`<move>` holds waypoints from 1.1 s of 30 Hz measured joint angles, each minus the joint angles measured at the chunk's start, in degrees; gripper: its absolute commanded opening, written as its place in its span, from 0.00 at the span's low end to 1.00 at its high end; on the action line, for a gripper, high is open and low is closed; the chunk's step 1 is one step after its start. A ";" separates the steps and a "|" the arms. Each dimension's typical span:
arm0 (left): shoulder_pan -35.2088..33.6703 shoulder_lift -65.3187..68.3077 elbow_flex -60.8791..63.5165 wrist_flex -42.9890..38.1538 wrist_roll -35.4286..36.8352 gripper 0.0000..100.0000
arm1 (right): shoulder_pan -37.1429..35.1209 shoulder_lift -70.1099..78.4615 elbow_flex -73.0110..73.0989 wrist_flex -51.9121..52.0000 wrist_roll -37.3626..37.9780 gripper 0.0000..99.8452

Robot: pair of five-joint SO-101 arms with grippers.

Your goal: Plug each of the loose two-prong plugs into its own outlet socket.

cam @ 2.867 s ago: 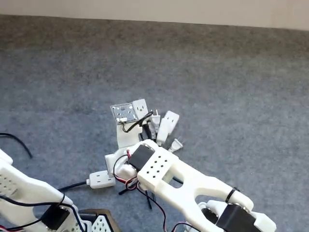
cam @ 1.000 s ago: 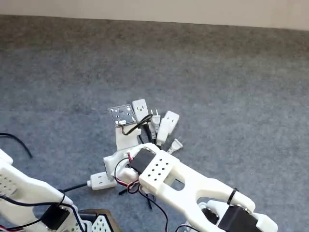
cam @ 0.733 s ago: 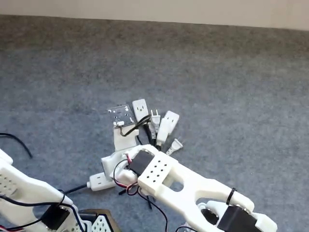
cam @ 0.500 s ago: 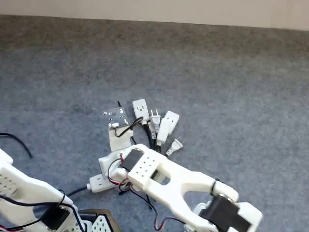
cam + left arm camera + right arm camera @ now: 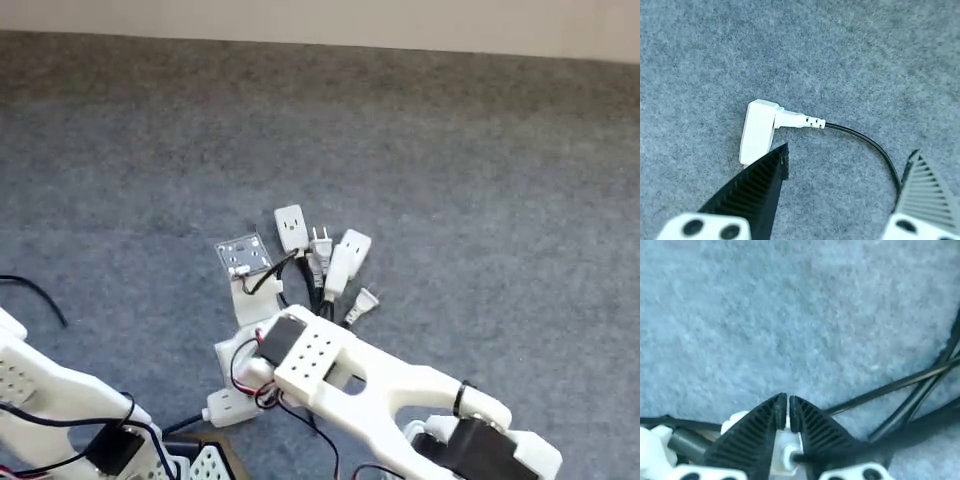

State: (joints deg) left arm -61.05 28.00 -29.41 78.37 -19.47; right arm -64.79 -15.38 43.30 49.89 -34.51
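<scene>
We see a grey carpet [image 5: 480, 200] as the working surface, short-piled and flecked with lighter and darker threads, and up close we can make out its fuzzy weave. Along its far edge we see a pale, plain band [image 5: 400, 20]

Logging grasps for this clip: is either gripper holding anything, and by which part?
The right gripper is shut on a small white piece, pinched edge-on; its identity cannot be told. The left gripper is open and empty.

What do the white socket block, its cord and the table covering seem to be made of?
Socket block: likely hard plastic, smooth white moulded edges. Cord: probably rubber or vinyl, black, bending smoothly. Table covering: seemingly carpet-like fabric, grey fuzzy pile.
</scene>
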 measured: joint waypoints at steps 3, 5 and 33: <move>0.00 0.00 0.00 0.00 0.00 0.36 | 2.29 -0.79 1.49 0.00 0.00 0.00; 0.00 0.00 0.00 0.00 0.00 0.36 | 5.89 -0.88 1.49 0.00 0.26 0.00; 0.09 0.00 0.00 0.00 -0.09 0.36 | 27.69 -18.37 9.76 3.87 31.21 0.15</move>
State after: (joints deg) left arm -60.97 28.00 -29.41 78.37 -19.56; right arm -37.10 -33.76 53.05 53.76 -3.30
